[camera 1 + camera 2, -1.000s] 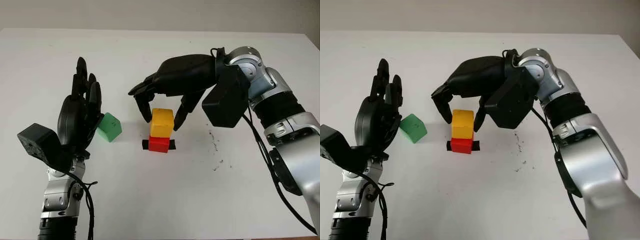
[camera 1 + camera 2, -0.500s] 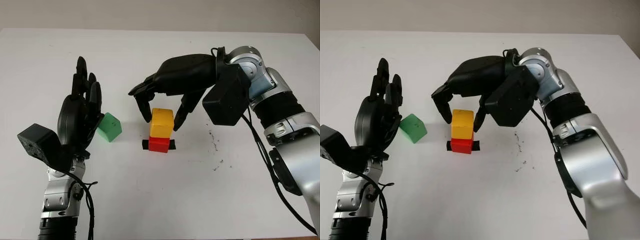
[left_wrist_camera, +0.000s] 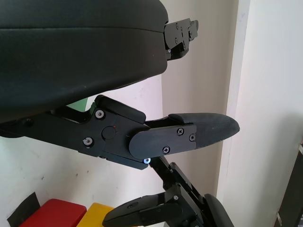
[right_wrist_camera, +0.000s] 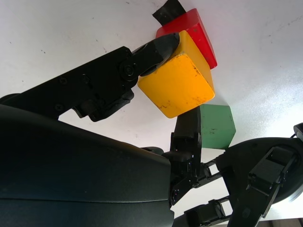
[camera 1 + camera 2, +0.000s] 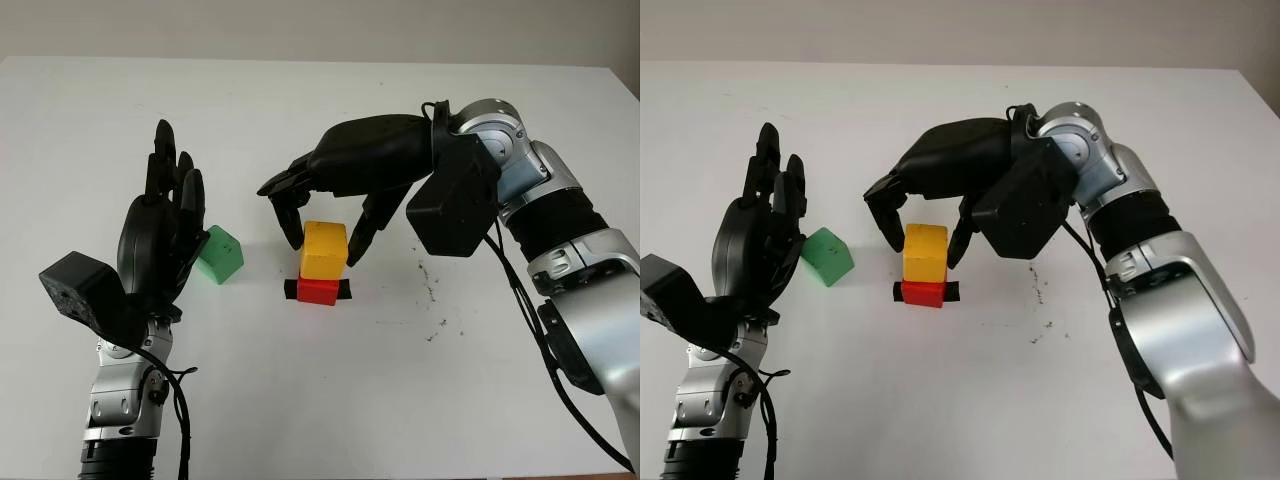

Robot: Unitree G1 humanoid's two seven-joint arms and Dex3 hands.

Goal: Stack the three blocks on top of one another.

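A yellow block (image 5: 325, 249) sits on top of a red block (image 5: 318, 291) at the middle of the white table (image 5: 330, 400). My right hand (image 5: 325, 245) arches over the pair from the right, shut on the yellow block, with a finger (image 4: 161, 47) against one side and the thumb (image 5: 357, 243) at the other. A green block (image 5: 220, 255) lies alone to the left, tilted a little. My left hand (image 5: 165, 235) stands upright and open just left of the green block, close beside it.
A strip of black tape (image 5: 346, 290) lies under the red block. Small dark specks (image 5: 432, 290) mark the table right of the stack. The right forearm (image 5: 540, 200) reaches in from the right side.
The yellow block has come down slightly onto the red block, with the right hand lowering along with it. The left hand and green block have barely moved.
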